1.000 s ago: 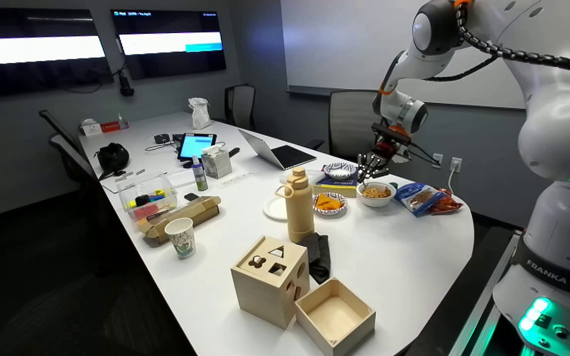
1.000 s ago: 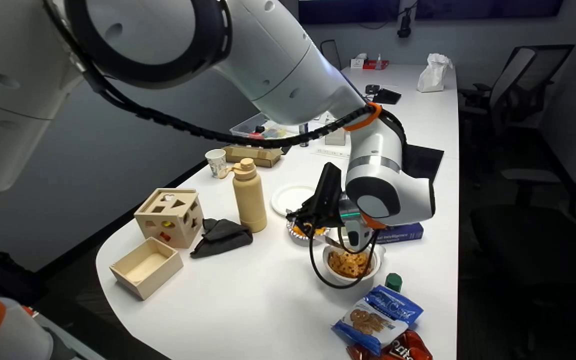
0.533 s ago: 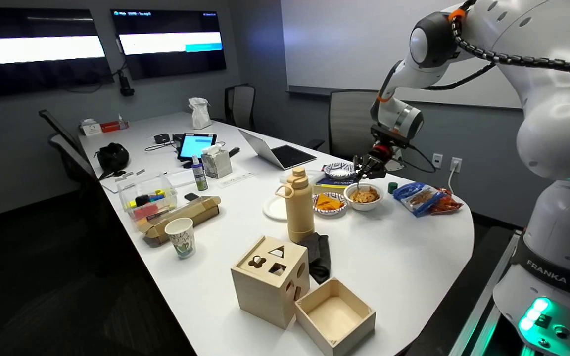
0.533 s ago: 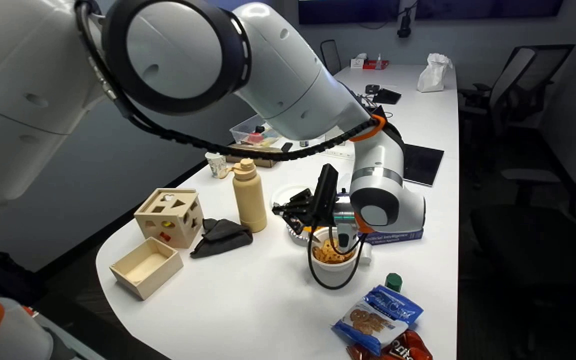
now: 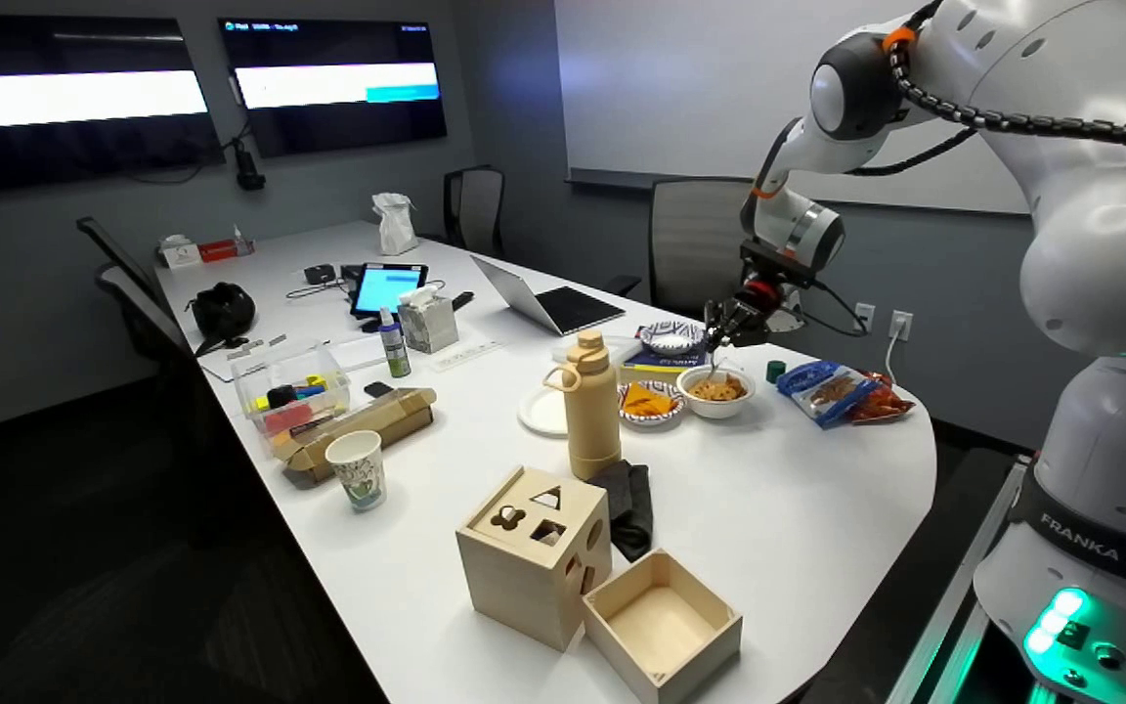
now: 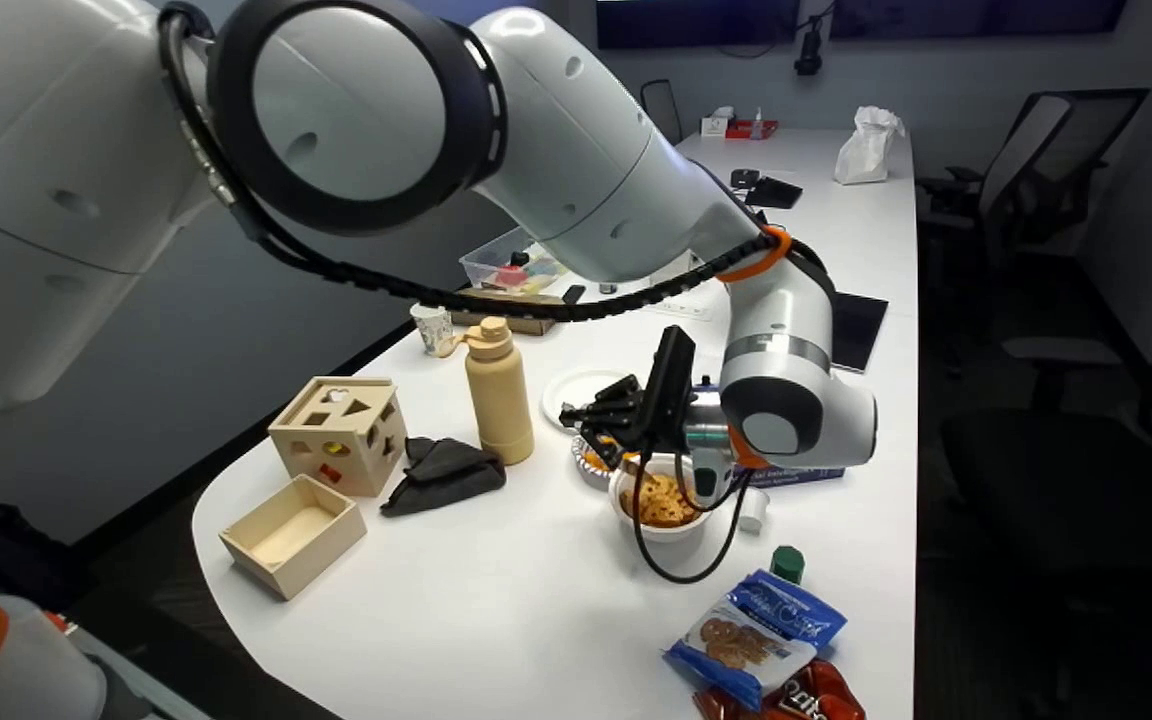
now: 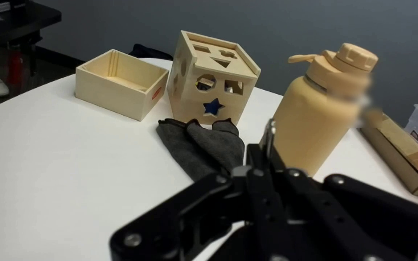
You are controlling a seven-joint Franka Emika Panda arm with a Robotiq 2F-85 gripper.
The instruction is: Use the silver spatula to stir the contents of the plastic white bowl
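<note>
I have my claw (image 7: pixel 265 156) pinched tight around the silver spatula (image 5: pixel 713 368), which reaches down into the brownish-orange contents (image 5: pixel 718 391) of the white plastic bowl (image 5: pixel 716 410). A patterned bowl (image 5: pixel 651 421) of orange chips (image 5: pixel 647 399) sits just beside it. In an exterior view, a blue snack bag (image 6: pixel 761 640) overlaps a red chip bag (image 6: pixel 808 695), a green cap (image 6: pixel 787 564) close by. A dark grey cloth (image 7: pixel 203 150) lies between the wooden shape-sorting cube (image 7: pixel 185 88) and the upright beige bottle (image 7: pixel 305 127).

The cube (image 5: pixel 531 577) looks wooden, the white bowl (image 5: pixel 719 410) smooth.
</note>
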